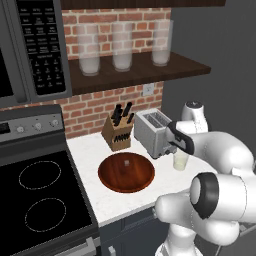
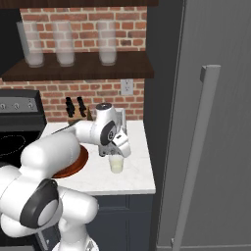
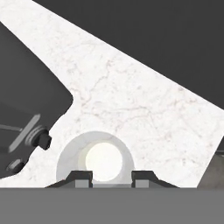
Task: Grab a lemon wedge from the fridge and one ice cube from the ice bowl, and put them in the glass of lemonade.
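A white marble counter (image 1: 90, 145) carries the toaster (image 1: 152, 132). Left of the toaster stands a knife block (image 1: 117, 132), in front of it the ice bowl (image 1: 126, 172), and just to its right the glass of lemonade (image 2: 116, 164).

counter (image 1: 95, 150): white marble-look stone with faint veins — smooth, slightly glossy
ice bowl (image 1: 126, 172): reddish-brown wood, polished, visible grain
glass of lemonade (image 2: 116, 164): clear glass, smooth
toaster (image 1: 151, 132): brushed grey metal, satin sheen
knife block (image 1: 117, 132): light matt wood, black handles
wall (image 1: 95, 107): rough red brick, pale mortar
shelf (image 1: 135, 70): dark matt wood
tall glasses (image 1: 122, 47): frosted, translucent
fridge (image 2: 206, 122): dark grey metal — matt; pale bar handle
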Available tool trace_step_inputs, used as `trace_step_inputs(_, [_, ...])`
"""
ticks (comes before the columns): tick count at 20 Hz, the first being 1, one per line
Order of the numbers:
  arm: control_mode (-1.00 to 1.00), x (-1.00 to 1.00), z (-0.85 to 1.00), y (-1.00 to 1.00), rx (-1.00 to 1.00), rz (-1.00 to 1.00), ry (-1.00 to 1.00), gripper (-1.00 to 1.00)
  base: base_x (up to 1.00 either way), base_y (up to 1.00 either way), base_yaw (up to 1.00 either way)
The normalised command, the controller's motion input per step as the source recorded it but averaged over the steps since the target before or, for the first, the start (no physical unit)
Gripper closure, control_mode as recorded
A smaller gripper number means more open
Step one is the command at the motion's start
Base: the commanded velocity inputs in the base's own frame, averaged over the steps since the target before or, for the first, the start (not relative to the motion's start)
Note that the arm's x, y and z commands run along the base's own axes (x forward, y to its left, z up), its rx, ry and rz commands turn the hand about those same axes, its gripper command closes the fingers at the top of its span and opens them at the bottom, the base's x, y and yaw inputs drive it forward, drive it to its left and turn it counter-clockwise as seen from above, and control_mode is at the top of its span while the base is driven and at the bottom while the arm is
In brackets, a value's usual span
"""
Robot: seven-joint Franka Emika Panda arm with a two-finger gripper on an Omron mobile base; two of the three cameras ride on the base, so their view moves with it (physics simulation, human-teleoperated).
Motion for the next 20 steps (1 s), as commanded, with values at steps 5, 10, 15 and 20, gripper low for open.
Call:
trace_step_inputs(5, [-1.00,0.08,-0.17,0.00,0.00,0.00,0.00,1.00,0.00,0.00,0.00])
trace_step_inputs(10, [-1.00,0.09,-0.20,0.00,0.00,0.00,0.00,1.00,0.00,0.00,0.00])
trace_step_inputs(15, [-1.00,0.09,-0.15,0.00,0.00,0.00,0.00,1.00,0.00,0.00,0.00])
trace_step_inputs(20, [-1.00,0.08,-0.06,0.00,0.00,-0.01,0.00,1.00,0.00,0.00,0.00])
